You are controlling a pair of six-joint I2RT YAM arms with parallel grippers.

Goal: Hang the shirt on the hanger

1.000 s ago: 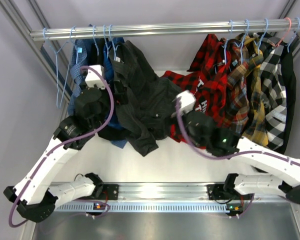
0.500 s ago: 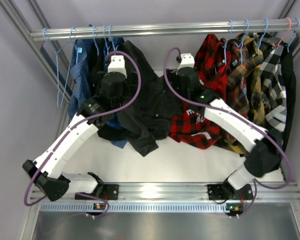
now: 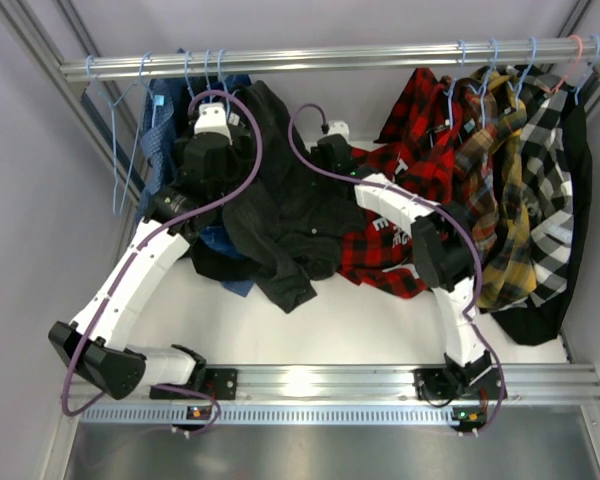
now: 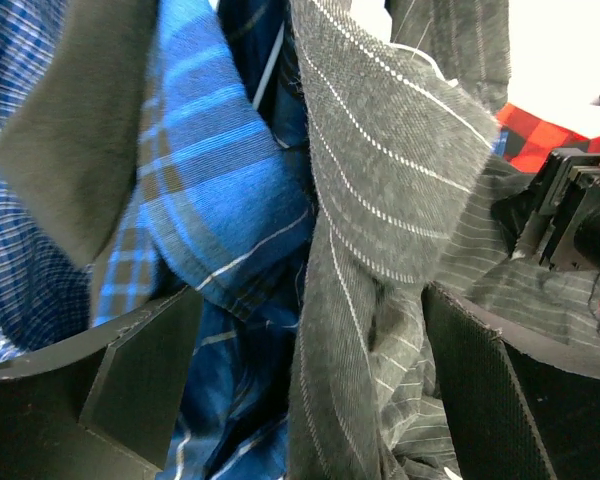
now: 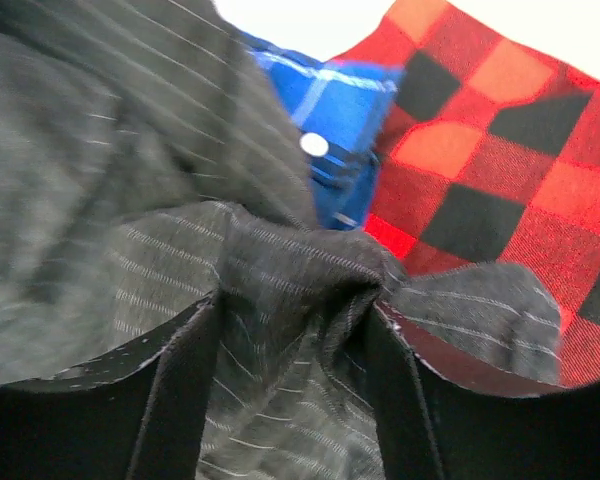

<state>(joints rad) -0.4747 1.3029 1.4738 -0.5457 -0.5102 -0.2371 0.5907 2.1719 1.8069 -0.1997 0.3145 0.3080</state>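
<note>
Right gripper (image 5: 295, 305) advanced; pinches bunched shirt (image 5: 120, 160) (pinstriped)

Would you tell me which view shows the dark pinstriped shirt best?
The top external view: nearly the whole dark pinstriped shirt shows. Each wrist view shows only close-up folds of it.

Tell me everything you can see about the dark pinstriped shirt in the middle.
The shirt is charcoal woven cloth with faint pale pinstripes, crumpled. It spills from near the rail down onto the table, overlapping a blue checked shirt and a red plaid shirt. One fold hangs between the left gripper's open fingers; another is bunched between the right gripper's fingers.
</note>
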